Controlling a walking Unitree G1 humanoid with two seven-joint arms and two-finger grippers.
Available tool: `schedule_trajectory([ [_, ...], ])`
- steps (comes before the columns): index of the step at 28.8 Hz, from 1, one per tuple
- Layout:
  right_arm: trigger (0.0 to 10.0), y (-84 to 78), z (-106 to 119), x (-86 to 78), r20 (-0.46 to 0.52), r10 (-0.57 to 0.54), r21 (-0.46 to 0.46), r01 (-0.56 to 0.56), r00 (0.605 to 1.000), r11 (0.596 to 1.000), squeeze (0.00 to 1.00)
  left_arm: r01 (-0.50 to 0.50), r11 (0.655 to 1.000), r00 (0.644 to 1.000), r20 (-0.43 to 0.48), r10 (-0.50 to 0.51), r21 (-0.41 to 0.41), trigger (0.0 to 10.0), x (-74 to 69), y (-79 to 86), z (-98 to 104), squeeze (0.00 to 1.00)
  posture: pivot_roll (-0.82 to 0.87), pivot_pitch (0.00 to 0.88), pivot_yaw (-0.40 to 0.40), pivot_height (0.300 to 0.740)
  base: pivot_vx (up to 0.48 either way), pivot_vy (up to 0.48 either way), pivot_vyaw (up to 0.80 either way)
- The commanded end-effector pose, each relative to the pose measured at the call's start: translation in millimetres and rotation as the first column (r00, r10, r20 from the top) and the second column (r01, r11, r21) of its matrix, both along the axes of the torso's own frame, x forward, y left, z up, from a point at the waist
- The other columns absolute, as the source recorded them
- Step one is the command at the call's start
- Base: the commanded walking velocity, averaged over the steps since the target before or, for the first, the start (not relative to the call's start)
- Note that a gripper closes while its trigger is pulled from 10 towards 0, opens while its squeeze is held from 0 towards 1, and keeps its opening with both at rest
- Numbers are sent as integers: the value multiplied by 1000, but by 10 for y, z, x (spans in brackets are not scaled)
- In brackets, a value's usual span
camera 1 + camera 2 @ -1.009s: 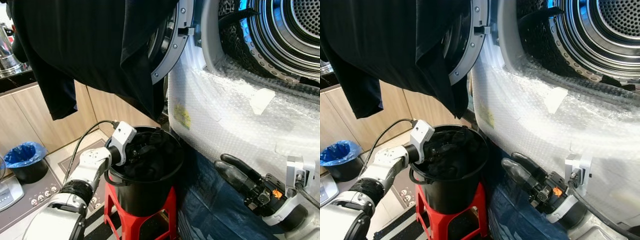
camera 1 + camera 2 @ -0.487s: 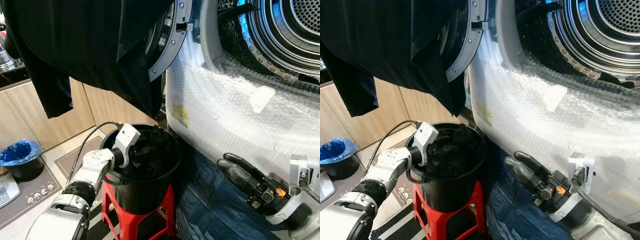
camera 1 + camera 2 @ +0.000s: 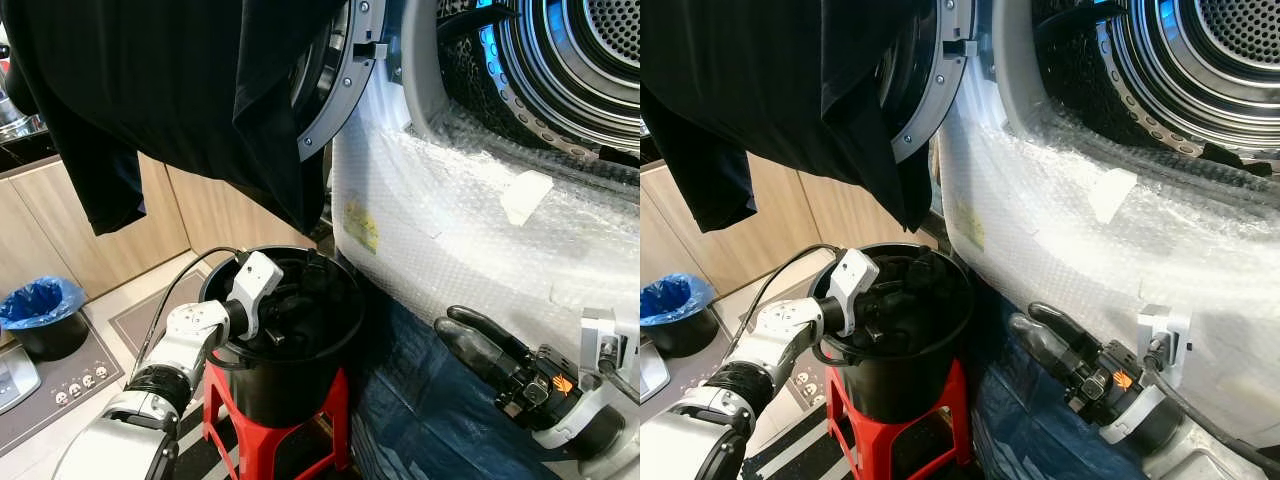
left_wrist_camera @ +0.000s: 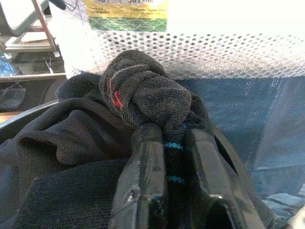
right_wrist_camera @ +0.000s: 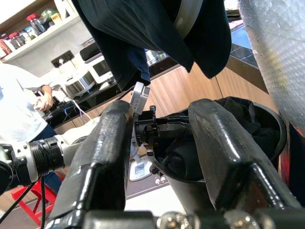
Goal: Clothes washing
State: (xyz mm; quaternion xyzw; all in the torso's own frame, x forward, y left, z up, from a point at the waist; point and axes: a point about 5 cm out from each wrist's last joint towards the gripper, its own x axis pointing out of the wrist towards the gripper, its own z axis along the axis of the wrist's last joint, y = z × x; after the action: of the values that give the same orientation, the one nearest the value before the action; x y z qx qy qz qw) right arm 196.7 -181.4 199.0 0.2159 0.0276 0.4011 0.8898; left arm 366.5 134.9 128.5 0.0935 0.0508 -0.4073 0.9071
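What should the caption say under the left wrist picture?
Left gripper pinching a balled dark sock among dark clothes in the bucket.

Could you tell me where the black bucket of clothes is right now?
The black bucket sits on a red stool at lower centre, left of the bubble-wrapped washer, with the left gripper inside it.

Dark grey balled sock (image 4: 143, 93), red and blue marks, atop dark clothes (image 4: 71, 143) heaped in black bucket (image 3: 300, 385).
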Motion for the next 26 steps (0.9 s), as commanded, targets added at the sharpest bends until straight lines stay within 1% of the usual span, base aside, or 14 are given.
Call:
schedule_trajectory([
  [1,10000,1,50,-2,21,5,-10,-5,1000,1000,0,7,1000,1000,-3,-7,12,0,-18,26,-22,0,-200,159,-9,740,0,0,0],
  [11,10000,36,39,38,24,14,16,-14,1000,1000,0,-11,1000,1000,28,11,14,0,-19,93,11,0,-164,143,-14,740,0,0,0],
  [15,10000,66,0,107,24,27,27,-28,999,999,0,-37,999,996,79,38,-4,0,-18,144,94,0,-133,124,-12,740,0,0,0],
  [19,10000,96,-19,168,28,47,33,-48,998,998,0,-44,999,989,141,47,-21,0,-48,143,166,0,-115,110,-20,740,0,0,0],
  [20,10000,96,-19,168,28,47,33,-48,998,998,0,-44,999,989,141,47,-21,0,-48,143,166,0,-115,110,-20,740,0,0,0],
  [21,10000,105,-21,183,28,55,33,-56,998,998,0,-52,998,984,168,55,-28,0,-68,138,194,0,-110,102,-25,740,0,0,0],
  [22,10000,121,-33,219,30,74,29,-75,997,997,0,-69,997,971,229,74,-32,0,-138,116,247,0,-100,86,-35,740,0,0,0],
  [23,10000,123,-37,229,30,79,28,-80,996,996,0,-74,997,966,244,80,-33,0,-159,109,260,0,-100,86,-35,740,0,0,0],
  [24,10000,126,-43,252,32,86,27,-87,996,996,0,-82,996,960,266,87,-30,10000,-208,80,287,0,-95,74,-38,740,0,0,0],
  [26,10000,130,-50,277,36,96,23,-96,995,995,0,-86,996,951,295,91,-29,10000,-258,44,331,0,-91,65,-40,740,0,0,0],
])
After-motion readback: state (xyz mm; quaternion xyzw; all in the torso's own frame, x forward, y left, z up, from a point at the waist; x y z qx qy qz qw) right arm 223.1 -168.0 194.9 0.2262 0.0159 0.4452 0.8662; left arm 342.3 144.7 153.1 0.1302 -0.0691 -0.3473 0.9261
